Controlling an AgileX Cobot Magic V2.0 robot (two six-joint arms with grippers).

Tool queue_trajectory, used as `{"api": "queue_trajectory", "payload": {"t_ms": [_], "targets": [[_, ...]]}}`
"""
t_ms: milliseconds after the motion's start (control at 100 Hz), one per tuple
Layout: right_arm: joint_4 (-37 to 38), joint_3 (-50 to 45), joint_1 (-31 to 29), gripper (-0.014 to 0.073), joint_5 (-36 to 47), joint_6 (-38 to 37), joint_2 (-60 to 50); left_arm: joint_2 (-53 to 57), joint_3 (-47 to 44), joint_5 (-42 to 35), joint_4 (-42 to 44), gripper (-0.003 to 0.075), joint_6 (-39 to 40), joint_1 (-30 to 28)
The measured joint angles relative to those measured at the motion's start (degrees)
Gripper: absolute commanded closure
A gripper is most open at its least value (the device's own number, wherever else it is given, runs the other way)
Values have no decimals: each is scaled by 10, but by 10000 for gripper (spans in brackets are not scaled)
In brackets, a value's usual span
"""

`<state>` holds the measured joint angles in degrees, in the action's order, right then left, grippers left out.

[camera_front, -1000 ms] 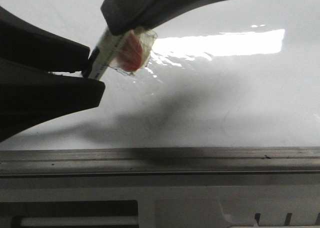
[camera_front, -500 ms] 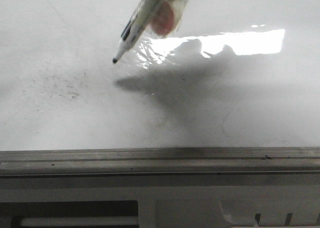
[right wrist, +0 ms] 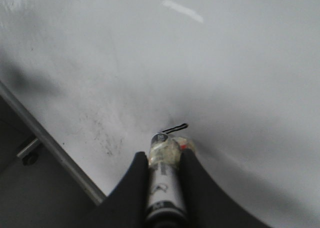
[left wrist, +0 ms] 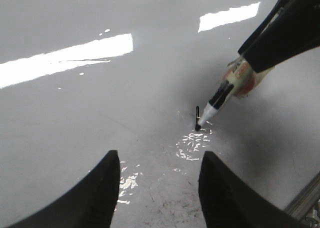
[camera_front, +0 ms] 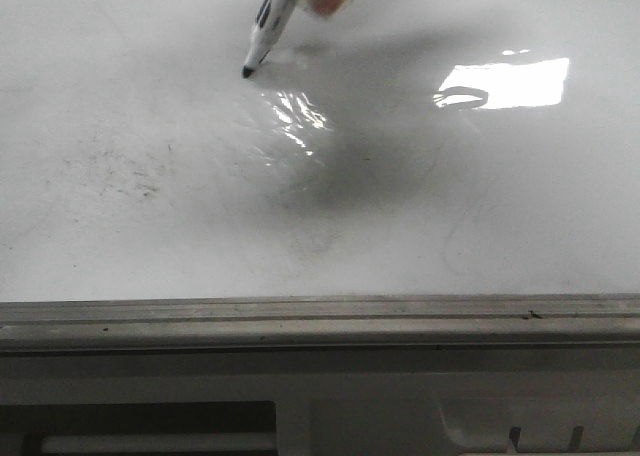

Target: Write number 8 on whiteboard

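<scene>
**Marker tip on the whiteboard, first short stroke drawn**

The right tool (right wrist: 162, 173) is closed on a marker (right wrist: 162, 185), its 2 dark fingers pressed against the barrel on either side. The marker has a white body with dark print, and a wad of clear tape with a red-orange patch is wrapped around it near the fingers. In the front view the marker (camera_front: 272, 21) slants down from the top edge, and its black tip meets the whiteboard (camera_front: 480, 206) in the far, left-of-centre area.

Of the number 8 (left wrist: 197, 117) only 1 short black stroke shows, right at the marker tip; no loops are visible. The right wrist view shows the same stroke (right wrist: 175, 128) as a thin dark dash just beyond the marker's end.

The left tool (left wrist: 159, 185) hovers above the board with its 2 black fingers spread apart and nothing between them, near the marker tip but not touching it.

The whiteboard carries faint grey smudges, bright rectangular glare (camera_front: 505, 84) and a grey metal rail (camera_front: 320, 321) along its near edge.
</scene>
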<state>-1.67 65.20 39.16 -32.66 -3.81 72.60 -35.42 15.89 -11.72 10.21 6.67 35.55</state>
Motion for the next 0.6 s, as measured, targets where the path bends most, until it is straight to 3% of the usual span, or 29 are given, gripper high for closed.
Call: {"api": "queue_trajectory", "payload": {"t_ms": [340, 600], "targets": [[53, 2, 6, 657, -117, -11, -26, 0, 0, 0, 0, 391, 0, -1], [27, -7, 44, 657, -63, -15, 11, 0, 0, 0, 0, 391, 0, -1]]}}
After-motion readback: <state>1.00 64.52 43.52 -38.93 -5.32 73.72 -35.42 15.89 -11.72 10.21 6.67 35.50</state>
